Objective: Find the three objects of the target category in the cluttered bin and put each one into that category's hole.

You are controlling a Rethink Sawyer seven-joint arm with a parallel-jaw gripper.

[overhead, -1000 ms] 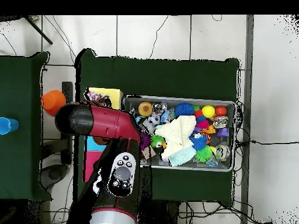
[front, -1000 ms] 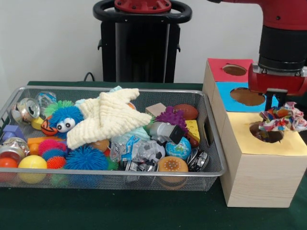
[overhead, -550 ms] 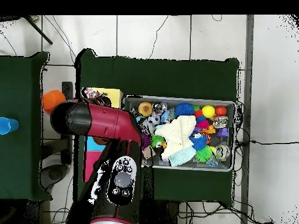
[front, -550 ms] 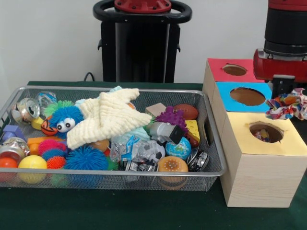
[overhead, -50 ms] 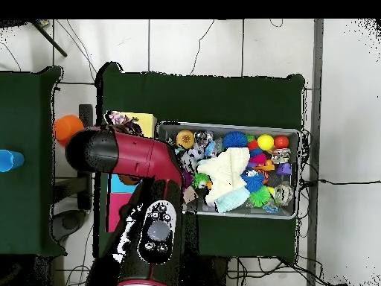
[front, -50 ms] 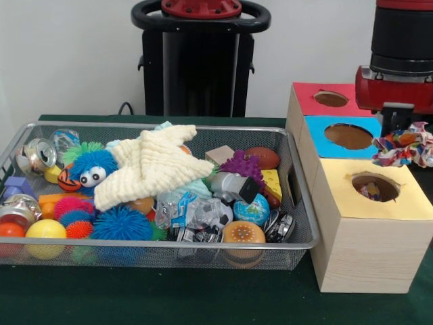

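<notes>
dangling scrunchie (front, -50 ms: 404,145) beneath pincer (front, -50 ms: 396,128)

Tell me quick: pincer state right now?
Pincer: closed on the scrunchie. A colourful fabric scrunchie hangs just below it, above the yellow box top.

A wire bin (front, -50 ms: 298,233) packed with toys sits on the surface (front, -50 ms: 169,298), with a three-hole wooden box (front, -50 ms: 365,250) just beside its right end in the front view. A knitted star (front, -50 ms: 152,166) lies on top of the pile toward the bin's left half. A fabric scrunchie (front, -50 ms: 404,147) hangs above the box's right edge, beside the nearest hole (front, -50 ms: 375,186).
</notes>
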